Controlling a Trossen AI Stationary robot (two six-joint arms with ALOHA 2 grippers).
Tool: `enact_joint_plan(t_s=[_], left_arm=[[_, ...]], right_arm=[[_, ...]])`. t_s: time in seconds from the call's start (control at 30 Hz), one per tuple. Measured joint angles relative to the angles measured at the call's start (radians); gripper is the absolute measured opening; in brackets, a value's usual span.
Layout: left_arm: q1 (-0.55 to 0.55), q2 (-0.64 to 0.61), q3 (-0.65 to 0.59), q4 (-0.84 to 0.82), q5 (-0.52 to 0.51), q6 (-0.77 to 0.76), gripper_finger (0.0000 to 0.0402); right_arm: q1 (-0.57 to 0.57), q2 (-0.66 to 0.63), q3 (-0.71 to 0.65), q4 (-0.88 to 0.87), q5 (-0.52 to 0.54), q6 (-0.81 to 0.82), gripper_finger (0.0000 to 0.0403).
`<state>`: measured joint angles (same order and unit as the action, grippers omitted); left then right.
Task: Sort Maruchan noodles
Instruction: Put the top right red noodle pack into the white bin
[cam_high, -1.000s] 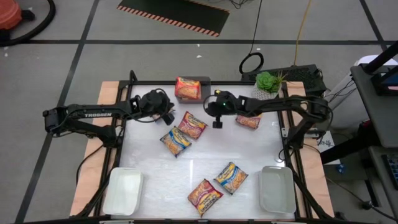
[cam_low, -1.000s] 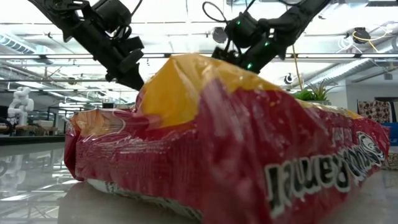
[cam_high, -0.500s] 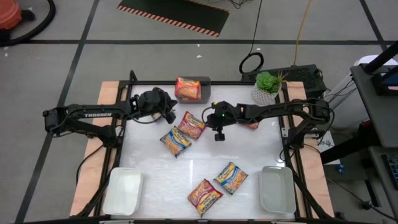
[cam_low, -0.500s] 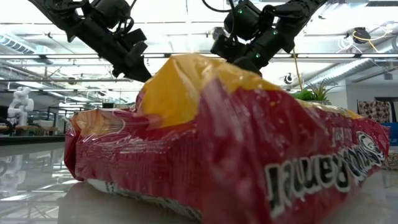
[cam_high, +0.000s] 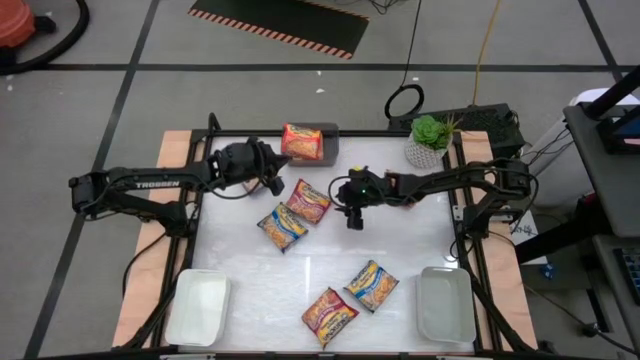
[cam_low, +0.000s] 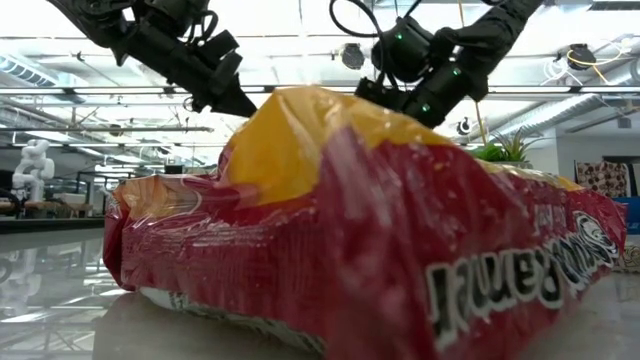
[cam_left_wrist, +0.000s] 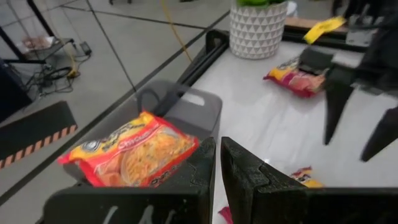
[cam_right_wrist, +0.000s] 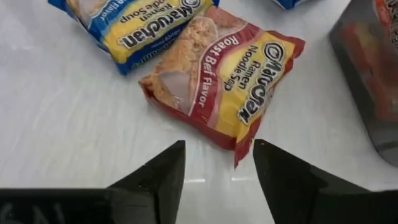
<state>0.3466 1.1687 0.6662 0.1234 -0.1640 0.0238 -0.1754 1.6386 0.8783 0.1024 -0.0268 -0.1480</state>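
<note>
The left arm reaches across the far left of the table, its left gripper (cam_high: 272, 180) pressed shut and empty. The right arm stretches in from the far right toward the middle, its right gripper (cam_high: 352, 208) parted, pointing down, holding nothing.

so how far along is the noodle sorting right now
Early. Done: one orange packet sits in the grey bin. In hand: nothing; the right gripper hangs open beside the red roast beef packet, and the left gripper is shut near the bin. Left: six loose packets; both white trays hold nothing.
</note>
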Motion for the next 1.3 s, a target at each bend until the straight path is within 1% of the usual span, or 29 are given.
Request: enact_joint_plan(t_s=[0.17,0.4,0.63,0.93,1.03,1.13,1.3], left_arm=[[0.0,0.0,0.03,0.002,0.035,0.0,0.0033],[0.0,0.0,0.035,0.002,0.036,-0.001,0.0033],[0.0,0.0,0.035,0.008,0.036,-0.008,0.0033],[0.0,0.0,0.035,0.008,0.036,-0.012,0.0033],[0.0,0.0,0.035,0.01,0.036,-0.014,0.0033],[-0.002,0.0,0.035,0.01,0.036,-0.019,0.0033],[-0.003,0.0,0.035,0.003,0.036,-0.025,0.0033]], right_arm=[[-0.013,0.0,-0.053,0.108,0.0,0.035,0.0192],[-0.015,0.019,-0.074,0.123,0.028,0.061,0.0192],[-0.015,0.117,-0.074,0.229,0.027,0.083,0.0192],[-0.015,0.223,-0.041,0.275,0.026,0.075,0.0186],[-0.016,0.264,-0.017,0.319,0.029,0.075,0.0166],[-0.015,0.286,-0.001,0.325,0.028,0.068,0.013],[-0.019,0.286,0.001,0.328,0.031,0.032,0.0033]])
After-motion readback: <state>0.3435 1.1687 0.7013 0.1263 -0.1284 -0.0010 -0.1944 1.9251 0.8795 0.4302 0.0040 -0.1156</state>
